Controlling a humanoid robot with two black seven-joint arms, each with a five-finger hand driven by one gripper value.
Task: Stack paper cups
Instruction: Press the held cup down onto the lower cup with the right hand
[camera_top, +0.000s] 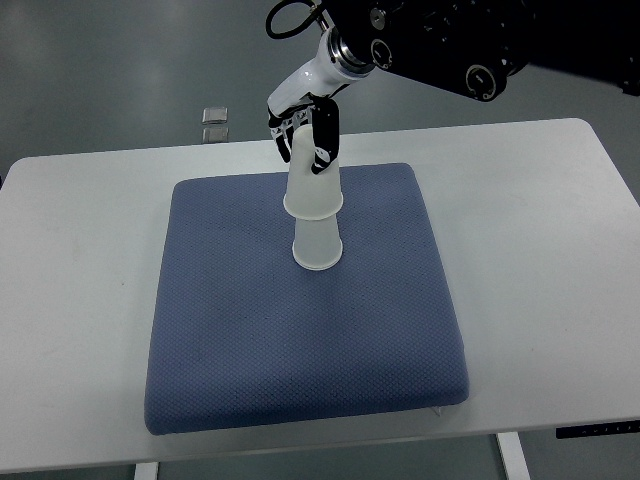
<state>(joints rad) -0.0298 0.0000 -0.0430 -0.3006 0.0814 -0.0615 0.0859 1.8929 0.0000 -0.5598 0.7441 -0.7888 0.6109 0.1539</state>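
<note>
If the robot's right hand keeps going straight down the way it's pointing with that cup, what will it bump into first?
Probably the lower paper cup standing on the blue mat. The right hand holds the upper paper cup just above it, apparently lined up, though depth from one view is uncertain.

Blue textured mat (300, 340) on white table (560, 240); two small metal plates (214, 123) on grey floor (100, 70).

The right hand (305, 128) covers the base of the upper paper cup (312, 190), and its arm (440, 40) runs off the frame's top edge. The lower cup (318, 245) sits partly inside the upper one's mouth. Two small grey objects (214, 123) on the floor, upper left, are too small to identify. The tabletop (560, 250) is cropped at bottom.
</note>
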